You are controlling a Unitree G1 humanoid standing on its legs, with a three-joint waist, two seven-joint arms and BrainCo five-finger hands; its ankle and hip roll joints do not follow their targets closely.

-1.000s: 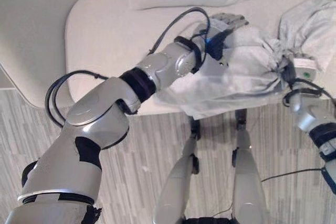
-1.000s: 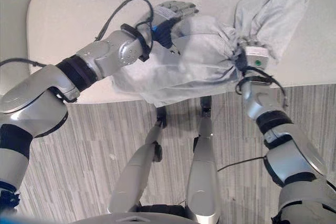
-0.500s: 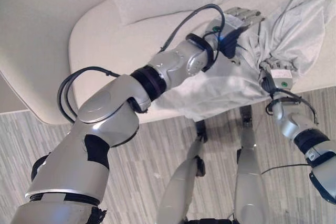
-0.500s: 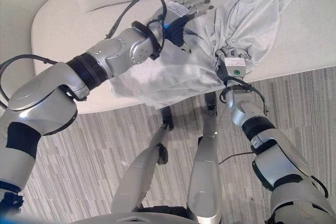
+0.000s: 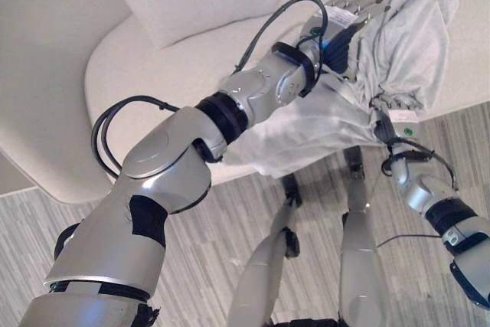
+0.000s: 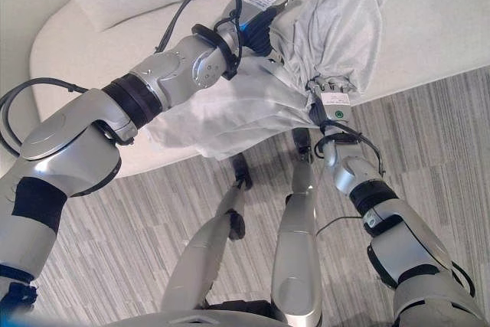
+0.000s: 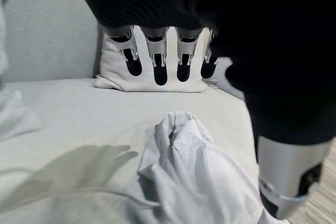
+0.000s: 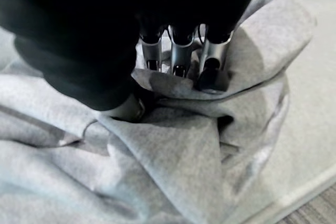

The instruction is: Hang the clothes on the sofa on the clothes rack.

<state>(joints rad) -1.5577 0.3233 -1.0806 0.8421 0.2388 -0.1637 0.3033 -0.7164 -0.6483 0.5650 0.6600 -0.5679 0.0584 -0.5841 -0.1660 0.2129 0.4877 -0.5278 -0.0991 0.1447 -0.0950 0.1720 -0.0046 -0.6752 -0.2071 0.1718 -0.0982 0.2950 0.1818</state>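
While the grey garment (image 6: pixel 253 105) lies beneath the left forearm above the sofa's (image 5: pixel 153 74) near edge, a fold is pinched by the right hand (image 8: pixel 178 61); the left hand (image 5: pixel 352 9) is held straight. Being soft, light cloth, it is best gripped by gathered folds.

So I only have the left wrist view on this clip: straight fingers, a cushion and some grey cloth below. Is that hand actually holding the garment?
Observer: No. The left hand is open; the grey garment lies under its forearm.
Operator: Then what grips it?
Observer: The right hand, fingers curled into a bunched fold.
Operator: Is the cloth off the sofa?
Observer: Partly. The head views show its lower edge hanging past the front of the sofa, over the striped floor.
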